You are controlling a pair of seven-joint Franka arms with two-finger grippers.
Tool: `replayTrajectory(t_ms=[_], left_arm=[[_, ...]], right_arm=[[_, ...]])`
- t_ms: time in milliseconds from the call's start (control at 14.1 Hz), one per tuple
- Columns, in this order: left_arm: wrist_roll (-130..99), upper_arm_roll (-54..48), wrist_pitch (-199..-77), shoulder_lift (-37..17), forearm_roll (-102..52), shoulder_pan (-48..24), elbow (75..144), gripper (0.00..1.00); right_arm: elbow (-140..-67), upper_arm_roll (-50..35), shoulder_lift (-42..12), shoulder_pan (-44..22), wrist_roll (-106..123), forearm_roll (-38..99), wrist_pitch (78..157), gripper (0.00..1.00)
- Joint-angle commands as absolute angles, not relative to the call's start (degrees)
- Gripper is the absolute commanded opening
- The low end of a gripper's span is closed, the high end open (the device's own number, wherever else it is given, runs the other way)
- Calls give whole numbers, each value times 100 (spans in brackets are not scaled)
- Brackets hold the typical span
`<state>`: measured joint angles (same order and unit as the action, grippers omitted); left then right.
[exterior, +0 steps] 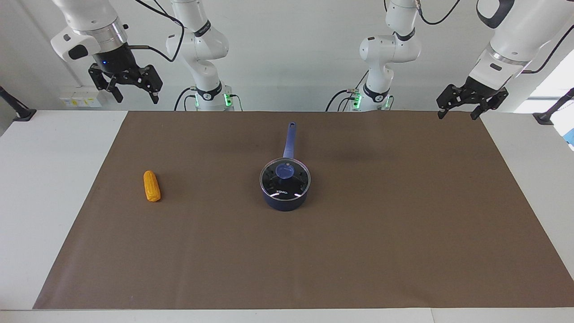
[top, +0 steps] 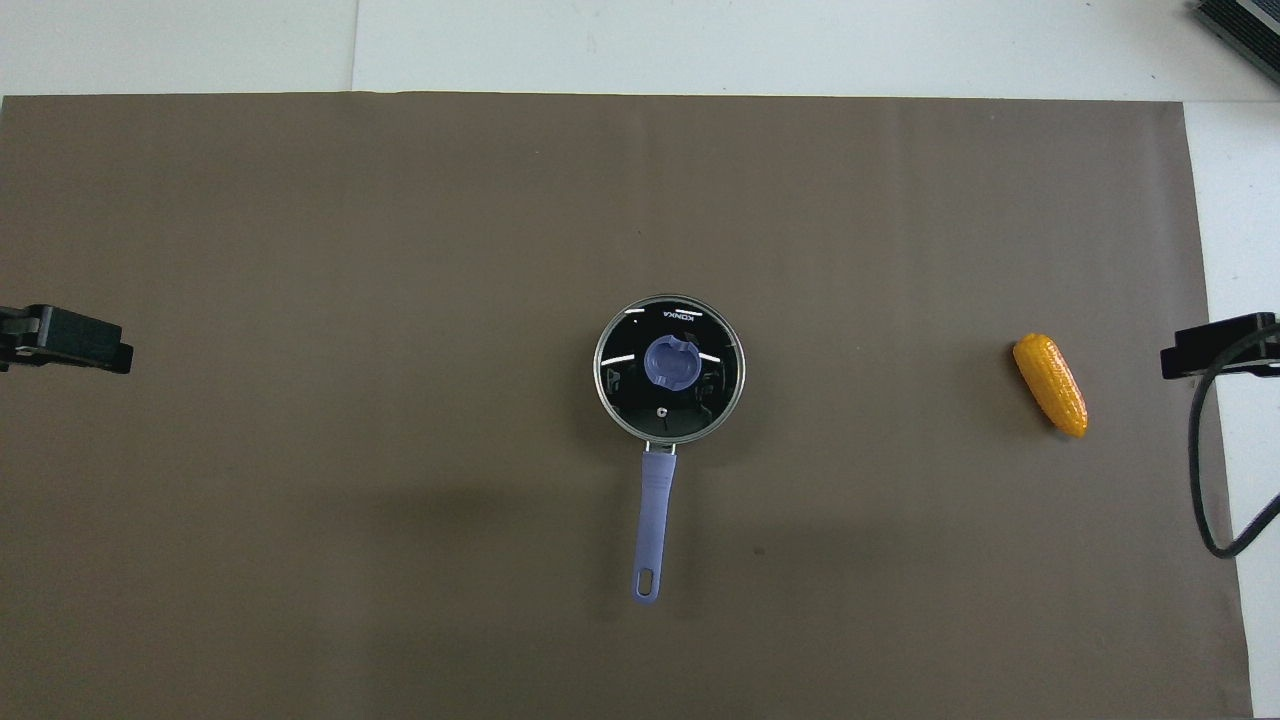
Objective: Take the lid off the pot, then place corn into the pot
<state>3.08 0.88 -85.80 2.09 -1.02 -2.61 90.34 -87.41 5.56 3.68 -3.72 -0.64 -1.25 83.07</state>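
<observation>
Raised high over the right arm's end of the table: the right gripper, black fingers spread apart, holding nothing, waiting. On the brown mat toward that same end: the small yellow-orange bumpy corn cob, lying flat, well apart from everything else. At the middle of the mat: the small dark navy-blue saucepan, long straight blue handle pointing toward the robots. Resting on the saucepan's rim: the round clear glass lid with metal rim, blue knob at its centre, white lettering near its edge. Raised over the left arm's end of the mat: the left gripper, fingers likewise parted, empty, idle.
</observation>
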Motion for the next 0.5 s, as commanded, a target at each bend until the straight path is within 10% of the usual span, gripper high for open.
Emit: replayTrajectory(t_ms=[0,425], left_arm=[[325,62,-8429,298,-9,-228,9060,100],[273,62,-8437,299,-18,-229,9044,100]], right_arm=[[-8903,554,483,-360,53,-88,8446,100],[-8903,554,483,-360,53,-88,8446,100]])
